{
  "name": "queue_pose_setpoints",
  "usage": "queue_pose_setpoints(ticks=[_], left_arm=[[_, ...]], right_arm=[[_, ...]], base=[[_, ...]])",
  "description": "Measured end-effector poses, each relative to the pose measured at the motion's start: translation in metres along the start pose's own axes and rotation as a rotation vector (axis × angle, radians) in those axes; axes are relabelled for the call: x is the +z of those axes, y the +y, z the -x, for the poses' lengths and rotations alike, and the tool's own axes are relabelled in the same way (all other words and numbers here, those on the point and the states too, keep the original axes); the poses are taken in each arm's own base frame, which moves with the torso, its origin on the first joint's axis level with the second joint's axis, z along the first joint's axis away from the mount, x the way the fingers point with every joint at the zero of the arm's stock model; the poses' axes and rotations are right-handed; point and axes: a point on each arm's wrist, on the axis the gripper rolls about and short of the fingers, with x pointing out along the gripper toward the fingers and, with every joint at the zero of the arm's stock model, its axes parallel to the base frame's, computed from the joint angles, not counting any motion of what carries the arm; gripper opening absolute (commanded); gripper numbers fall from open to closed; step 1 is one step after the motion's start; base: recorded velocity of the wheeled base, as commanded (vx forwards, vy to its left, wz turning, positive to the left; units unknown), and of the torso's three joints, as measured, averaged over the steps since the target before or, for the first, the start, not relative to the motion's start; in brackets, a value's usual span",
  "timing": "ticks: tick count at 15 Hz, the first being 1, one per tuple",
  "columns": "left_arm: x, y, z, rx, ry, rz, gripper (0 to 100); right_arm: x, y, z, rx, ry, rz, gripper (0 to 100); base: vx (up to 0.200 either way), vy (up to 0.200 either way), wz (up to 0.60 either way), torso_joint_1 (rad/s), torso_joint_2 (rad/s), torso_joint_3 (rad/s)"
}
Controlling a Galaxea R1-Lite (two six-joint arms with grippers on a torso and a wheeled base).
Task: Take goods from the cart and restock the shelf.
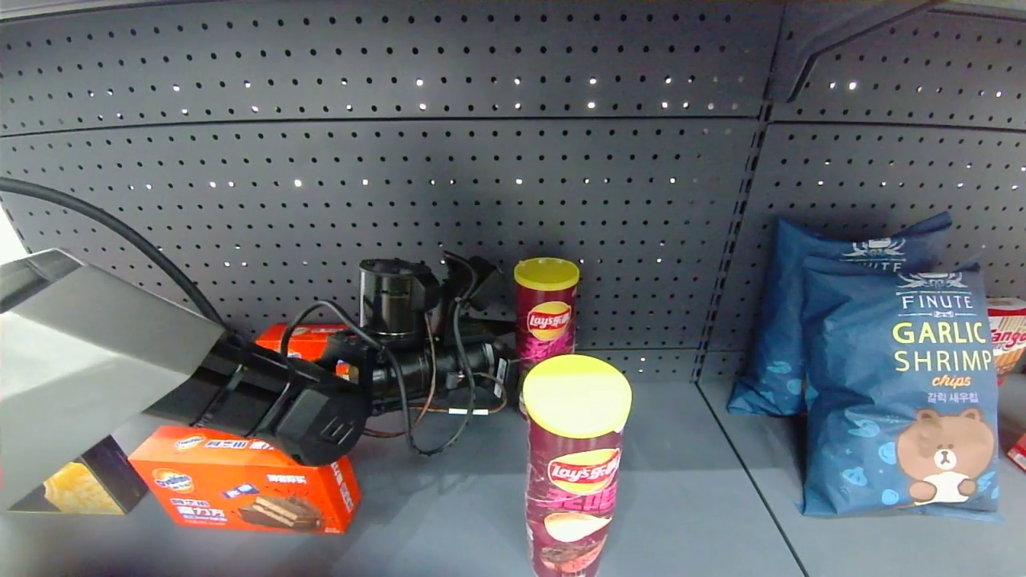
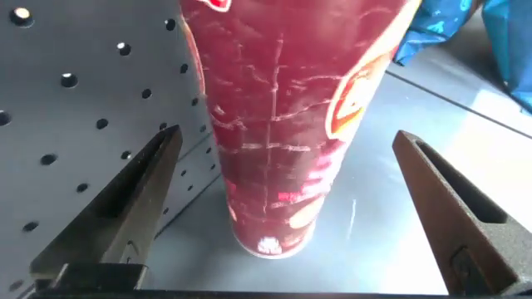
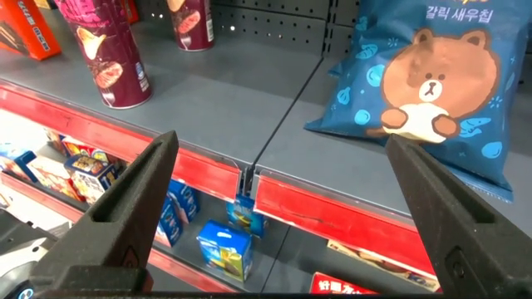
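Observation:
Two maroon chip cans with yellow lids stand upright on the grey shelf. The back can is near the pegboard and the front can is near the shelf edge. My left gripper is open around the back can, with a gap on both sides of it. In the head view the left arm reaches in from the left and ends beside that can. My right gripper is open and holds nothing, out in front of the shelf edge. Both cans show beyond it.
Orange snack boxes lie at the left front and left back, under the left arm. Blue shrimp chip bags lean at the right. A red shelf edge fronts a lower shelf with small cartons.

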Motion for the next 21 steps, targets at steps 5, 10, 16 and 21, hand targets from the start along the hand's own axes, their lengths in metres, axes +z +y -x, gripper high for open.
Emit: queue_pose_setpoints(ticks=[5, 10, 16, 21], left_arm=[[0.001, -0.01, 0.032, 0.008, 0.011, 0.007, 100], [-0.005, -0.02, 0.074, 0.032, 0.032, 0.023, 100], [-0.001, -0.012, 0.131, 0.127, -0.012, 0.015, 100], [-0.008, -0.025, 0.153, 0.132, -0.004, -0.056, 100]], right_arm=[[0.001, 0.0, 0.0, 0.016, 0.002, 0.003, 100], [0.002, 0.001, -0.006, 0.108, 0.048, 0.002, 100], [0.04, 0.0, -0.034, 0.096, 0.142, -0.008, 100], [0.073, 0.0, -0.09, 0.129, 0.157, 0.002, 100]], base=[[0.0, 0.0, 0.0, 0.0, 0.0, 0.0], [0.0, 0.0, 0.0, 0.0, 0.0, 0.0], [0.0, 0.0, 0.0, 0.0, 0.0, 0.0], [0.0, 0.0, 0.0, 0.0, 0.0, 0.0]])
